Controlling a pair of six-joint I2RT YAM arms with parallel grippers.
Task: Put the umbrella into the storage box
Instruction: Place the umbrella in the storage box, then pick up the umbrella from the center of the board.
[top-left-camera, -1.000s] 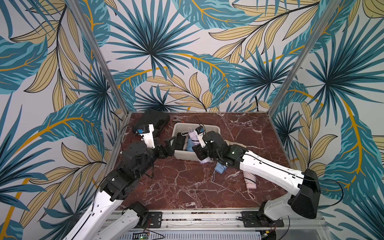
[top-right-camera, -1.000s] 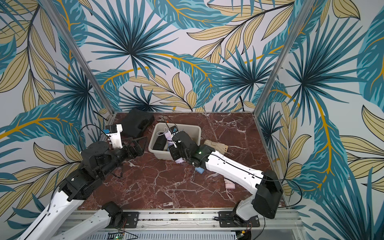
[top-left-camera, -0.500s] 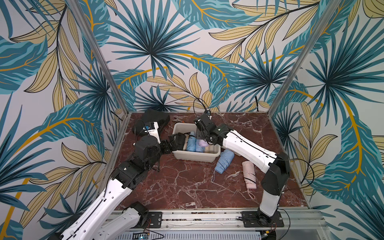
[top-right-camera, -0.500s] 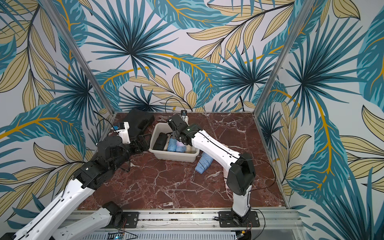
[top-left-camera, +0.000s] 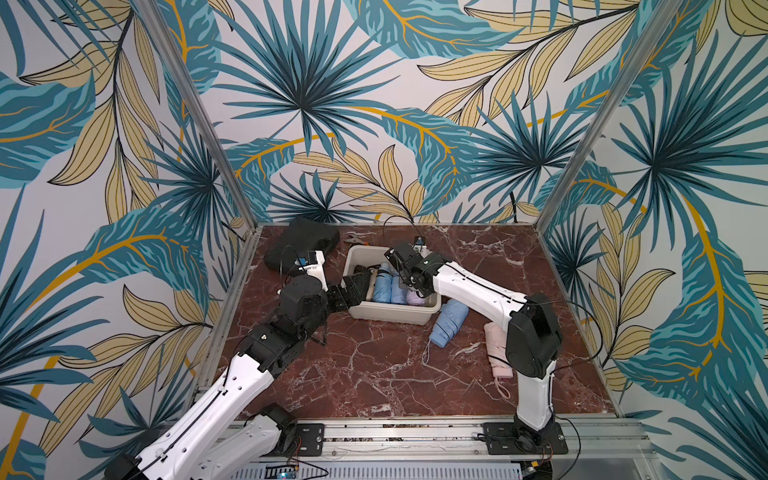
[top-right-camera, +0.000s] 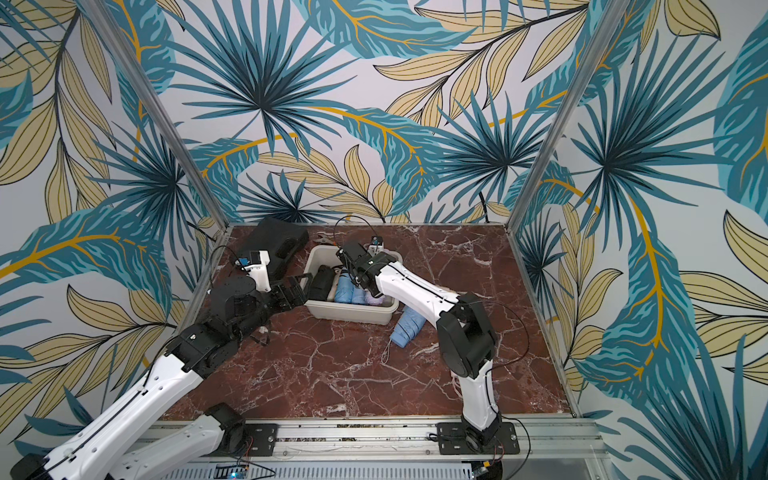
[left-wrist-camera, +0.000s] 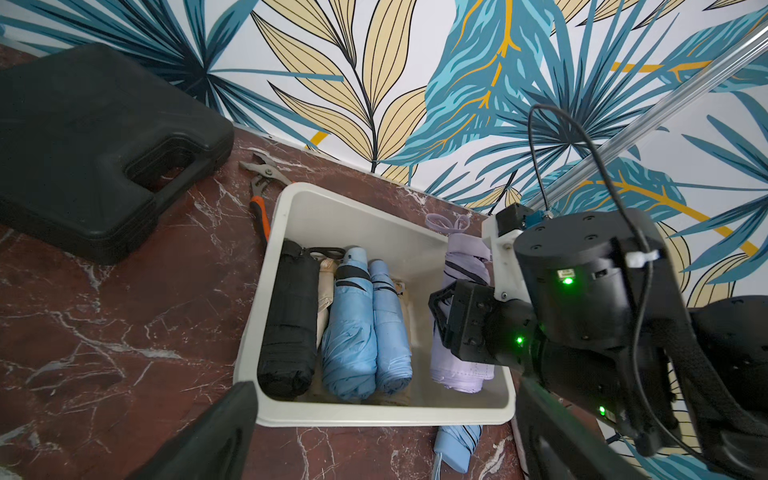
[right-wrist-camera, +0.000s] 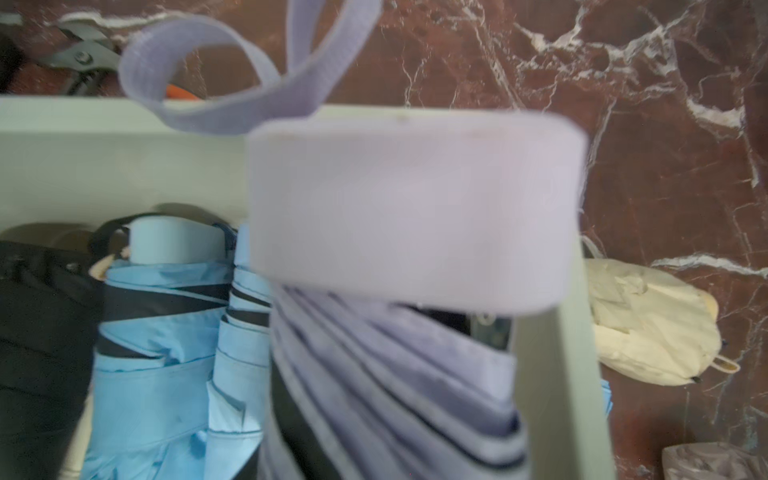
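The off-white storage box (top-left-camera: 390, 314) (top-right-camera: 348, 314) (left-wrist-camera: 374, 415) stands at the back middle of the marble table. It holds a black umbrella (left-wrist-camera: 289, 316), a cream one, two light blue umbrellas (left-wrist-camera: 365, 332) and a lilac umbrella (left-wrist-camera: 461, 368) (right-wrist-camera: 395, 395). My right gripper (top-left-camera: 407, 284) (top-right-camera: 360, 282) (left-wrist-camera: 453, 320) reaches into the box's right end, shut on the lilac umbrella, which tilts with its handle (right-wrist-camera: 415, 208) above the far rim. My left gripper (top-left-camera: 357, 289) (top-right-camera: 296, 291) (left-wrist-camera: 384, 399) is open at the box's left end, holding nothing.
On the table right of the box lie a light blue umbrella (top-left-camera: 446, 324) (top-right-camera: 406, 329) and a pink one (top-left-camera: 496, 349). Back left sits a black moulded case (top-left-camera: 301, 245) (left-wrist-camera: 95, 153), with pliers (left-wrist-camera: 259, 183) beside it. A cream pouch (right-wrist-camera: 648, 328) lies just right of the box.
My right arm swung from in front of the box to over it, carrying the lilac umbrella down inside. The left gripper edged closer to the box's left end, still open.
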